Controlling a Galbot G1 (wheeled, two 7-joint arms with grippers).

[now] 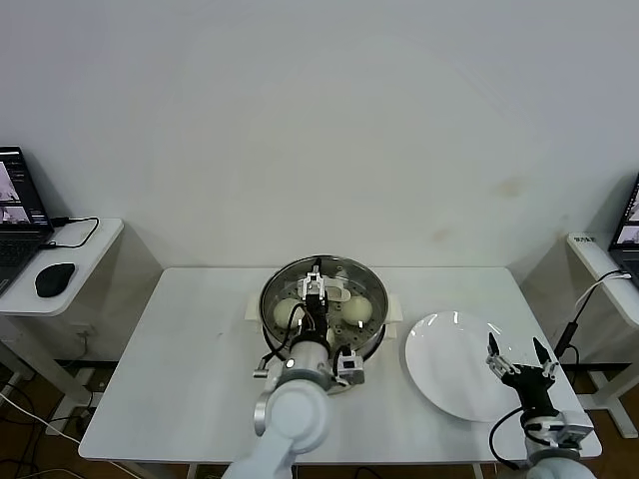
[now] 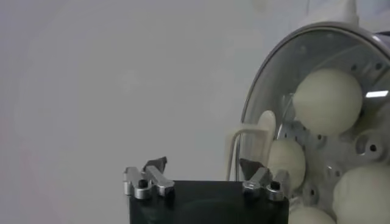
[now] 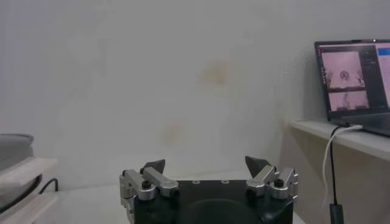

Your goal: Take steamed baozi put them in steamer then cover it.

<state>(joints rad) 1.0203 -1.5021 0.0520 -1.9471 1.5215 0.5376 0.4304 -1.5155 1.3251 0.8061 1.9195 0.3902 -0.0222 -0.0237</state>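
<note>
The lid (image 1: pixel 324 299) sits on the steamer (image 1: pixel 275 289) in the middle of the frame with the buns (image 2: pixel 328 100) under it, so the left gripper (image 1: pixel 319 291), fingers spread, should lift straight up without bumping the handle (image 2: pixel 247 143), while the right gripper (image 1: pixel 519 361) waits, fingers apart, over the plate (image 1: pixel 449 374) at lower right.

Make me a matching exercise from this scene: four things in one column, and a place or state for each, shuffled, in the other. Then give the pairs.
Things:
1. cover
2. white plate
3. left gripper
4. right gripper

Places or states:
A. bare, on the table right of the steamer
B. open above the plate's right edge
C. open above the middle of the steamer
D. on the steamer, over the baozi

Pairs: 1-D, 2-A, 3-C, 4-B
</note>
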